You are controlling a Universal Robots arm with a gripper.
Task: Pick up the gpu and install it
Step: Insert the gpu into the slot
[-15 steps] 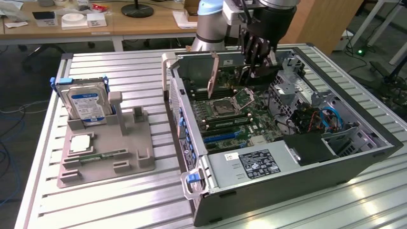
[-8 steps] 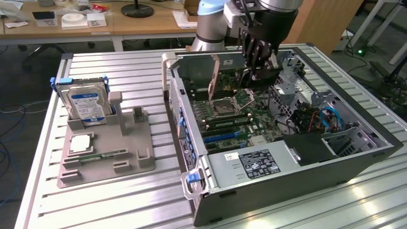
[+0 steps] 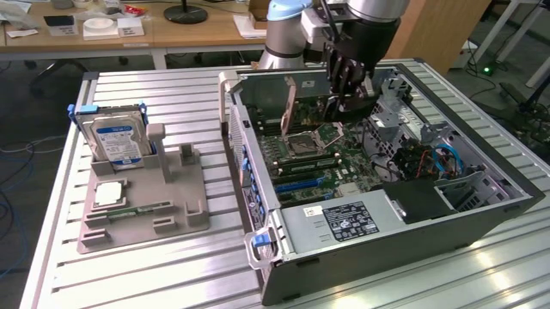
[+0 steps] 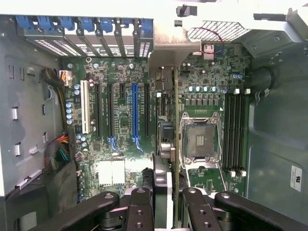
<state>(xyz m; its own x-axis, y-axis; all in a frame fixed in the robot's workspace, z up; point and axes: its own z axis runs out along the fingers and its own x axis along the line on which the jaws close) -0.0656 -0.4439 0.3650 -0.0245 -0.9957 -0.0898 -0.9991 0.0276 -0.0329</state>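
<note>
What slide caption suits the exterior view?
Pincer holds the gpu on edge over the motherboard inside the open computer case.

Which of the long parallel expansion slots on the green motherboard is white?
The white plastic slot at the end of the row, farthest from the silver CPU socket. The other slots are black or blue.

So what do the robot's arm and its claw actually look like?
The arm is a smooth silver-grey tube with light blue caps at its joints. The gripper is black and built from jointed links; its fingers are flat black bars studded with round bolts.
</note>
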